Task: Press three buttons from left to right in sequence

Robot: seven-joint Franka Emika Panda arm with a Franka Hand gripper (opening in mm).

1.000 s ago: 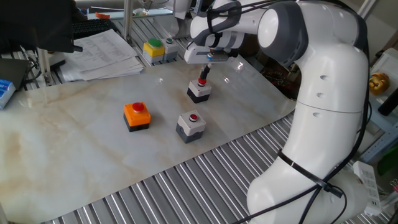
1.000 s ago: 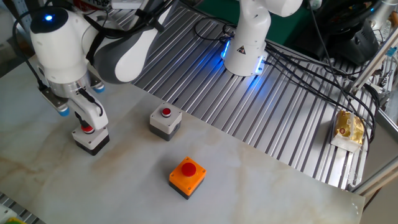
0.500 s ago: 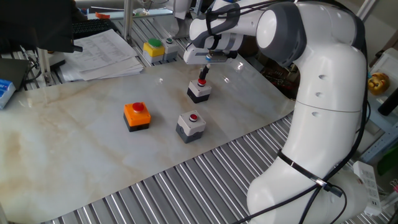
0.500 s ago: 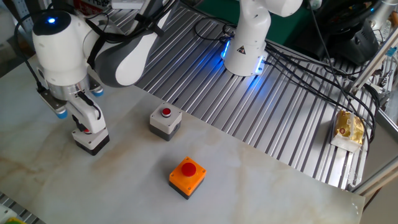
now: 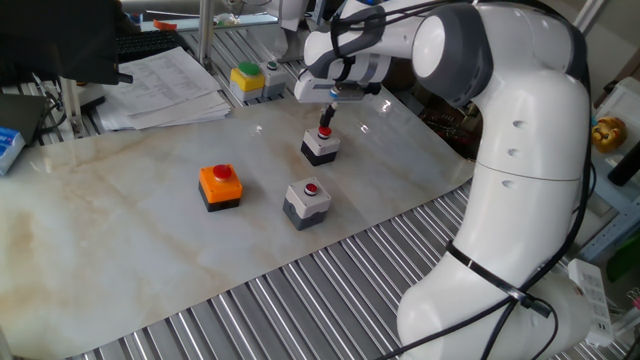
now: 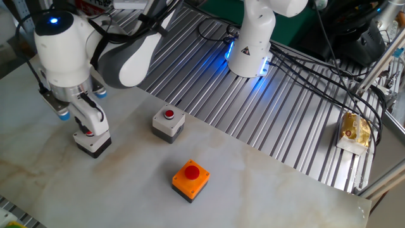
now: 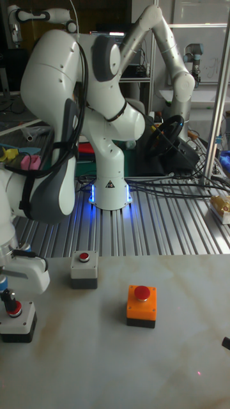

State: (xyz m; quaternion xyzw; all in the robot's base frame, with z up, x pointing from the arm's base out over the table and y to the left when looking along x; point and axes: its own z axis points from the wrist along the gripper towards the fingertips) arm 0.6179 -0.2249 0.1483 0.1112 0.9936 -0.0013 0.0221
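Directly under the gripper (image 7: 9, 300): the white-topped button box (image 7: 18, 323).

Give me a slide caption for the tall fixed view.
Franka gripper poised on the white-topped button box, with the grey box and orange box alongside on the marble table.

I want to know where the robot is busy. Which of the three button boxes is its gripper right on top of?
The white-topped box on a black base. The gripper stands directly over its red button, while the grey box and the orange box sit apart with nothing above them.
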